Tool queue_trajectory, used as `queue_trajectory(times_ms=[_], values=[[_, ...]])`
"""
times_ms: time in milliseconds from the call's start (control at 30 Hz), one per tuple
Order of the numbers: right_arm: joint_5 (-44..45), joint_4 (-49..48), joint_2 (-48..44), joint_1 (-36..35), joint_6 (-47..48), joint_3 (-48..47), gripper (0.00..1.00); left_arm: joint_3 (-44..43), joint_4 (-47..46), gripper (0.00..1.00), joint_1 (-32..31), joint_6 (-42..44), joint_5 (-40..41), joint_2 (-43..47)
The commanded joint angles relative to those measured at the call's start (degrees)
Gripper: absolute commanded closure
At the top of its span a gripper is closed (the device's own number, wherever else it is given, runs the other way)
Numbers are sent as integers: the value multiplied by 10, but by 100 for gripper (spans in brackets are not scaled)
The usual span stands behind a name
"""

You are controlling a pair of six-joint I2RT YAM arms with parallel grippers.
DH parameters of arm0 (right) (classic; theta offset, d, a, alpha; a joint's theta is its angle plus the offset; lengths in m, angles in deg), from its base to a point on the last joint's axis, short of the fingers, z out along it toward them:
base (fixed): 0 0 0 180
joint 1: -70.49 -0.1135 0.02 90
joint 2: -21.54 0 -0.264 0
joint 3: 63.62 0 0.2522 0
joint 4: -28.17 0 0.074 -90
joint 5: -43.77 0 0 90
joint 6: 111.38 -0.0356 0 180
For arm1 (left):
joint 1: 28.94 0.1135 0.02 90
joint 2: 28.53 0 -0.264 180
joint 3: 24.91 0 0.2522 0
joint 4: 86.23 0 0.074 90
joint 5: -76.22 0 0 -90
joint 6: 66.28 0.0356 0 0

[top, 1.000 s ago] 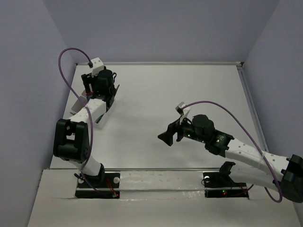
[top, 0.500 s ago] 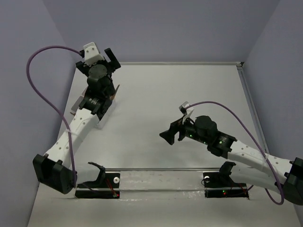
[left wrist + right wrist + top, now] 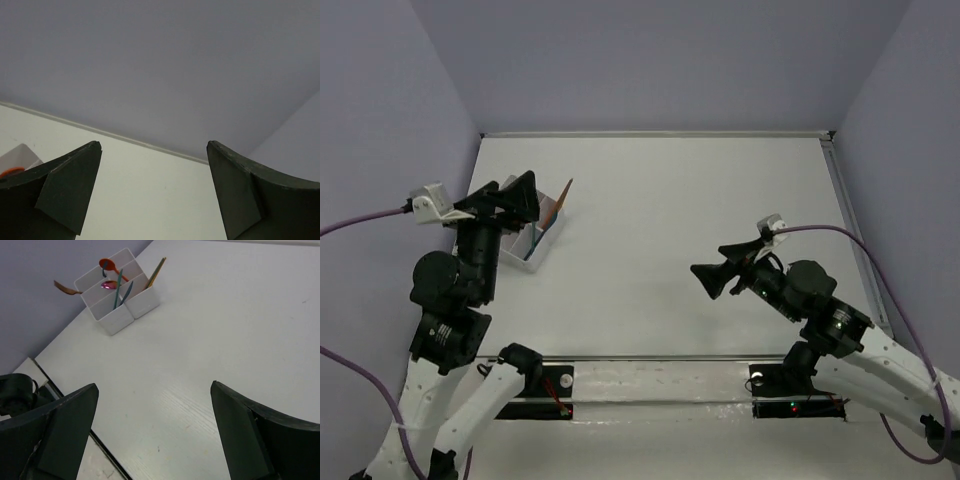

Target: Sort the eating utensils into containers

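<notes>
The left pincer (image 3: pixel 508 192) stands with its jaws wide apart and nothing between them; in the left wrist view the left pincer (image 3: pixel 154 146) points across the counter (image 3: pixel 670 200) toward the far wall. From above it hangs over the far left part of the containers (image 3: pixel 542 243), a white divided tray at the left edge of the counter, close to the left wall. The right pincer (image 3: pixel 712 265) is also spread wide and holds nothing; it is raised over the right half of the counter, well apart from the tray and aimed toward it. The right wrist view shows the eating utensils standing or leaning in the compartments: an orange-red spoon (image 3: pixel 107 264), a copper piece (image 3: pixel 65 288) jutting over the tray's far side, a purple-pink spoon (image 3: pixel 109 285), two teal sticks (image 3: pixel 118 287) and a green-and-copper stick (image 3: pixel 156 271) leaning out of the end compartment.
</notes>
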Motion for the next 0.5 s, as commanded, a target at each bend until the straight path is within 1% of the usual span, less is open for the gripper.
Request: queue_trajectory(times_ms=[0, 33, 100, 200, 300, 467], values=[[85, 60, -68, -3, 18, -44, 0, 69, 55, 1, 0, -42, -92, 74], [94, 64, -78, -3, 18, -42, 0, 80, 58, 1, 0, -43, -98, 108], [116, 62, -98, -3, 9, -32, 0, 105, 69, 1, 0, -52, -108, 138], [130, 51, -105, -3, -6, -20, 0, 134, 74, 1, 0, -63, -118, 190], [130, 39, -94, -3, -11, -18, 0, 146, 76, 1, 0, -60, -124, 203], [144, 45, -44, -3, -13, -37, 0, 149, 92, 1, 0, -42, -103, 219]])
